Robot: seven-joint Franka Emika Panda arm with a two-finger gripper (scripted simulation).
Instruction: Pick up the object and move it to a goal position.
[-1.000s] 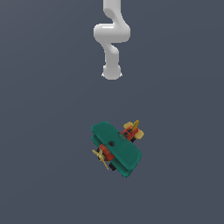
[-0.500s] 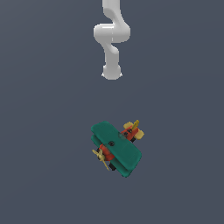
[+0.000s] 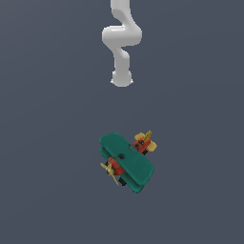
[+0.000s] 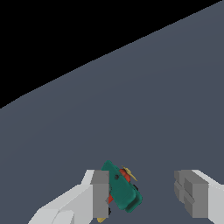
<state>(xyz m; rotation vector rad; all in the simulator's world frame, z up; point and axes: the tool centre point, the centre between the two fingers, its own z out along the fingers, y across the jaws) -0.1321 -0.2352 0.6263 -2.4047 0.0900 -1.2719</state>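
Observation:
The object, a small toy biplane (image 3: 127, 159) with teal-green wings, a red body, a yellow propeller and a yellow tail, lies on the grey floor in the middle of the exterior view. The white arm (image 3: 121, 43) hangs farther back, apart from it, and its fingers cannot be made out in that view. In the wrist view my gripper (image 4: 146, 194) is open wide, with nothing held. The biplane (image 4: 120, 188) shows beyond the fingertips, close to one grey finger (image 4: 100, 192), well away from the other finger (image 4: 193, 194).
A plain dark grey floor (image 3: 47, 143) stretches around the plane on all sides. In the wrist view the floor ends at a straight edge (image 4: 109, 52) against black.

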